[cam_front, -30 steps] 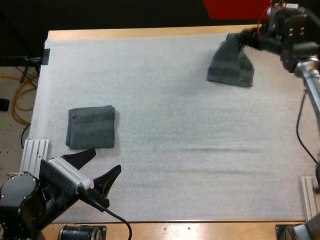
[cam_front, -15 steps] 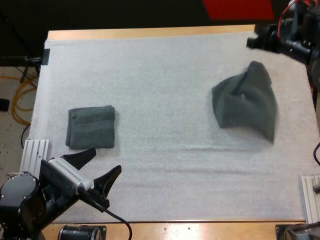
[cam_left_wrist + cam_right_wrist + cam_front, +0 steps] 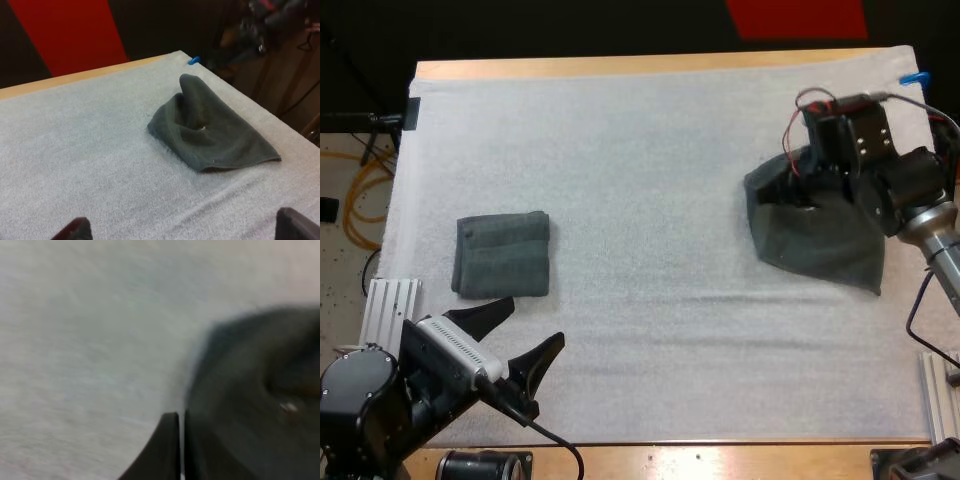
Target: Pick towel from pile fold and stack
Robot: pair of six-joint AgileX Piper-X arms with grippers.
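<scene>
Where right pincer (image 3: 181, 417) covers it, crumpled towel (image 3: 825, 245) partly hidden.

My left pincer (image 3: 532, 322) has two black, pointed fingers (image 3: 535, 355) below a ribbed white bar (image 3: 460, 345); my right arm (image 3: 880, 175) is black blocks on a silver tube (image 3: 942, 238).

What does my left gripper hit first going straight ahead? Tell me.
Probably the crumpled towel, lying ahead of the left gripper across bare mat. If it tilts down, the mat could come first; depth is unclear.

Dark grey-green crumpled towel (image 3: 820, 245), white mat (image 3: 650, 180)
</scene>
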